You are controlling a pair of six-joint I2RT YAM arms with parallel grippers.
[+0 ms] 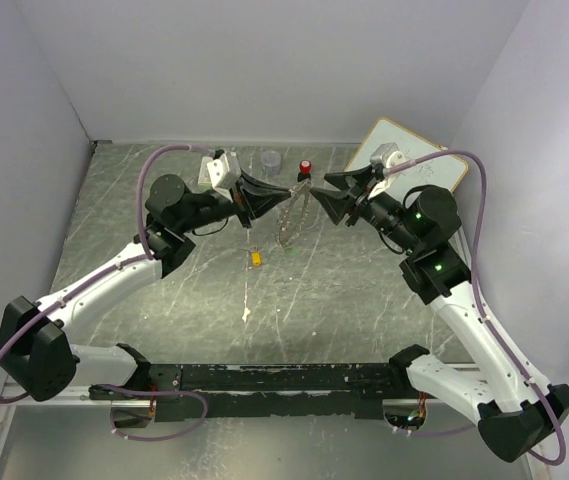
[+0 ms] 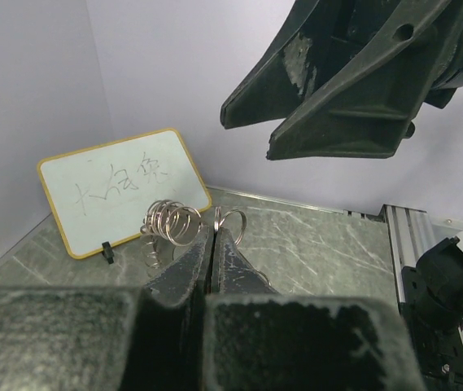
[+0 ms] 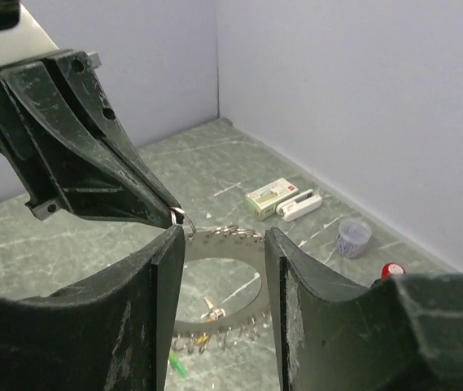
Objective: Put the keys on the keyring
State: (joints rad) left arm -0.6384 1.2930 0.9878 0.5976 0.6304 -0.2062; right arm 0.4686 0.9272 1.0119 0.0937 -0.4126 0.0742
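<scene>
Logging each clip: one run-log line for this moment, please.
left gripper: shut on keyring | right gripper: open, facing it | yellow key: on table

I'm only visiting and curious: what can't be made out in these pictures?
Green key: right wrist view, only a green tip shows; a finger of the right end effector covers the rest. Top view: too small.
Keyring: right wrist view, both sides hidden behind those fingers.
Left wrist view: the shut left end effector hides most of it.
</scene>
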